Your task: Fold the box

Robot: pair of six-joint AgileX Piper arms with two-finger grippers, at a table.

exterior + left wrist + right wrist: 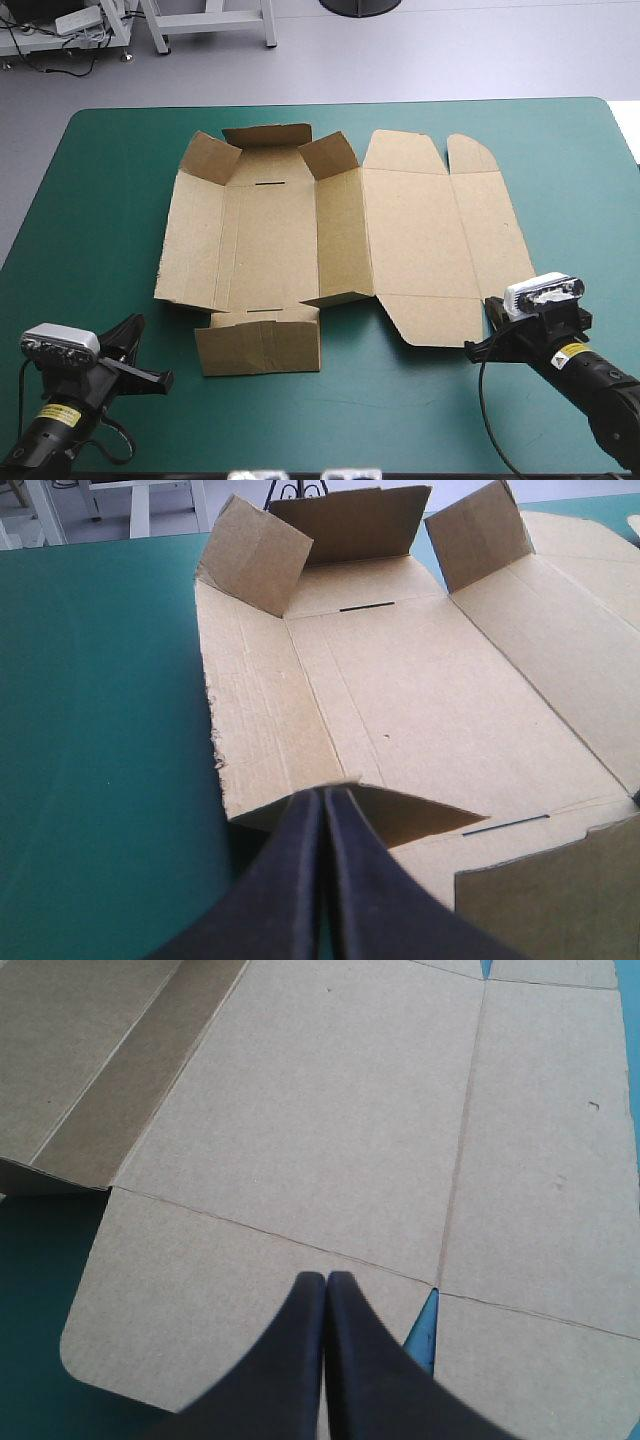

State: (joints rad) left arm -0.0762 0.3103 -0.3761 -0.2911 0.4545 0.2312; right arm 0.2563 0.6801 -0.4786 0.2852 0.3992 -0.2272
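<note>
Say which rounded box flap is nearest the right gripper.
The near flap, right at the right gripper tips; the two far flaps lie across the box, at its far edge.

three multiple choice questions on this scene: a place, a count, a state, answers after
1. The right gripper is: A) over a near flap of the box B) over its far end C) under it
2. Thin slots in the box: A) one B) two C) five
3. The left gripper is: A) wide open B) shut, empty C) shut on the box
1 A: the right wrist view shows the rounded flap under it. 2 B: one far, one near. 3 B: its fingers meet, short of the box.
</note>
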